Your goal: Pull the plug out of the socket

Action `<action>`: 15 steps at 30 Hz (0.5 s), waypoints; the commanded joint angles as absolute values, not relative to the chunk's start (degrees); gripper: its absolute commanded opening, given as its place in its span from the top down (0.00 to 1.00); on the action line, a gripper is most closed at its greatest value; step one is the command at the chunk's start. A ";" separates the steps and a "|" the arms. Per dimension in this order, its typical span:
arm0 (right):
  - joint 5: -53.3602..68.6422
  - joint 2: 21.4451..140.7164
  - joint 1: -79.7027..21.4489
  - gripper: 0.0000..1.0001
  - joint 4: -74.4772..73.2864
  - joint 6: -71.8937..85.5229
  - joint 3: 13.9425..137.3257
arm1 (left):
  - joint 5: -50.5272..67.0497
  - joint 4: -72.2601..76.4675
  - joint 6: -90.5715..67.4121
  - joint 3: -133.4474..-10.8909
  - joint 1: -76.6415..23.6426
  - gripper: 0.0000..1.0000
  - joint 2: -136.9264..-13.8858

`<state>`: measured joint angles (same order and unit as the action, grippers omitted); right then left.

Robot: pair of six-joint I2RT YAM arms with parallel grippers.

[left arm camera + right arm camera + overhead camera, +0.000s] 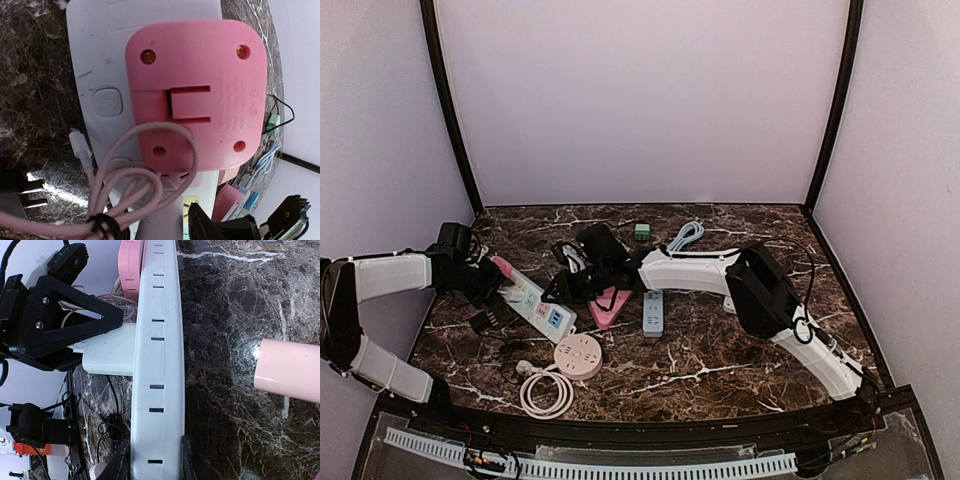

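Note:
A white power strip lies at the left of the marble table. A pink plug sits in its far end. Beside it, a white plug with a bundled pink cable hanging off it sticks out of the strip. My left gripper is shut on this white plug, one black finger pressing its right side. My right gripper is shut on the strip's body nearer its other end, one finger on each long side. From above, both grippers meet at the strip.
A round pink socket with a coiled cable lies in front of the strip. A pink wedge-shaped block, a small grey-blue strip, a green piece and a pale cable lie around the middle. A black plug rests at the left.

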<state>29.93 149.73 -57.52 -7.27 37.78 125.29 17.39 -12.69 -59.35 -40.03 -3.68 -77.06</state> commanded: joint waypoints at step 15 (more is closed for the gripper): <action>40.09 150.28 -58.17 0.46 -8.36 38.50 130.15 | 25.28 5.34 -62.71 -33.17 -3.04 1.00 -77.21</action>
